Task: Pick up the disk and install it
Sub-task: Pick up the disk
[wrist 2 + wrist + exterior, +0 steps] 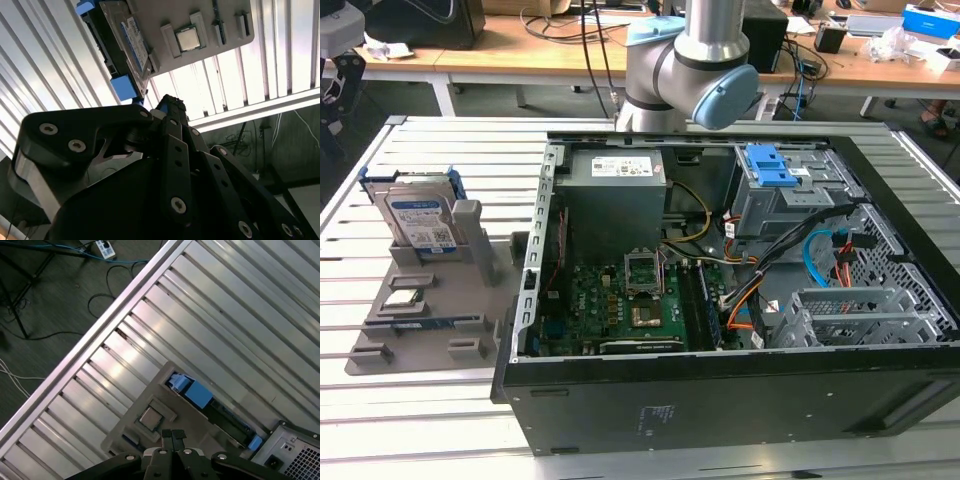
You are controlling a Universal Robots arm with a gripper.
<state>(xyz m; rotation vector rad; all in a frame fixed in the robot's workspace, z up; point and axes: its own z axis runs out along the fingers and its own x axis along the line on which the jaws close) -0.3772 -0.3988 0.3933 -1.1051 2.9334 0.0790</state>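
An open computer case (720,405) is lying on its side on a slatted metal counter (420,440), with its green circuit board (610,300), power supply box (615,190) and orange and blue cables (840,265) facing up. Inside it, toward the exterior view's right, a grey metal cage (785,205) is carrying a blue plastic latch (770,165). The robot arm (685,70) is rising behind the case's far wall.

To the exterior view's left of the case, a grey tray (445,335) is sitting on the counter, holding the disk (420,218), a small square processor chip (402,298) and a memory stick (425,322). The disk is standing on edge in a slot at the tray's far end. It is leaning back slightly, label outward, with its bright blue bracket framing it.

In the first wrist view the end effector (173,434) is hanging over the tray (197,427). Its two fingertips (167,434) are sitting together with barely a gap between them, gripping nothing. The chip (150,418) is lying nearest the tips. The disk (220,415) is standing edge-on just beside them, apart and untouched, between the tips and a corner of the case (292,452).

In the second wrist view the end effector (170,102) is pointing toward the tray (210,15), where the disk (131,37) and chip (187,39) are sitting side by side past the tips, with open space separating them.
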